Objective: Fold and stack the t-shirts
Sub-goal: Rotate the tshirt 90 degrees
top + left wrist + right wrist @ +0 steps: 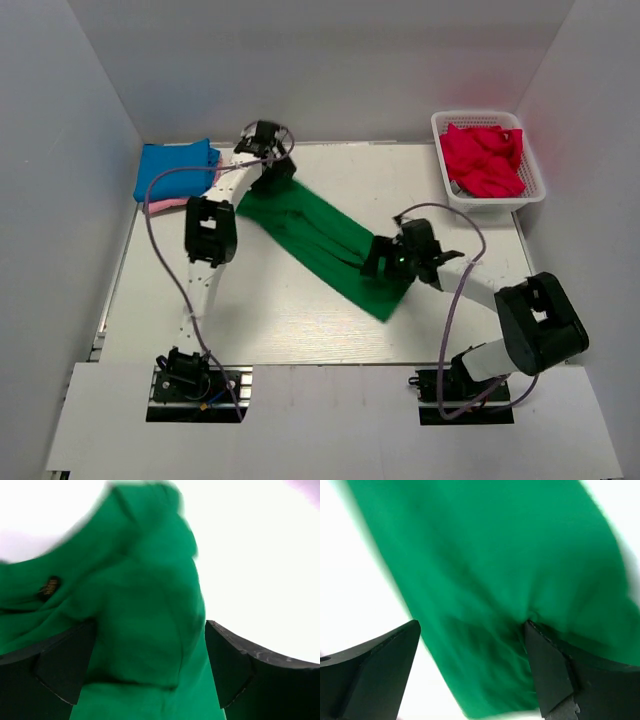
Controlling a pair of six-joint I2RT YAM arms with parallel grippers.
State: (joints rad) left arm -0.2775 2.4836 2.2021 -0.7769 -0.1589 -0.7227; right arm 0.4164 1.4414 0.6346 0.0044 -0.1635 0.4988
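The left gripper (145, 665) stands wide open. Its dark wedge fingers (60, 670) sit in the lower corners of the wrist view, with a bunched ridge of the green shirt (145, 605) between them, not pinched. The right gripper (472, 667) is spread as wide, astride the shirt's flatter end. Neither grasps anything.

From above, the green shirt runs as a long diagonal band across the middle of the table (270, 320), from upper left to lower right, with a gripper at each end. A folded blue shirt (175, 168) lies on a pink shirt (165, 205) at the upper left. A red shirt (485, 158) is heaped in the basket (530, 192) at the upper right.

If the jaws close shallow, they may catch only the top layer, and the band would fall open when lifted. Uneven holds at the two ends would twist it. The left arm works near the stack and could nudge it.

The cloth looks soft, matte and limp, creased lengthwise. The basket is stiff white lattice and the table is smooth and pale.
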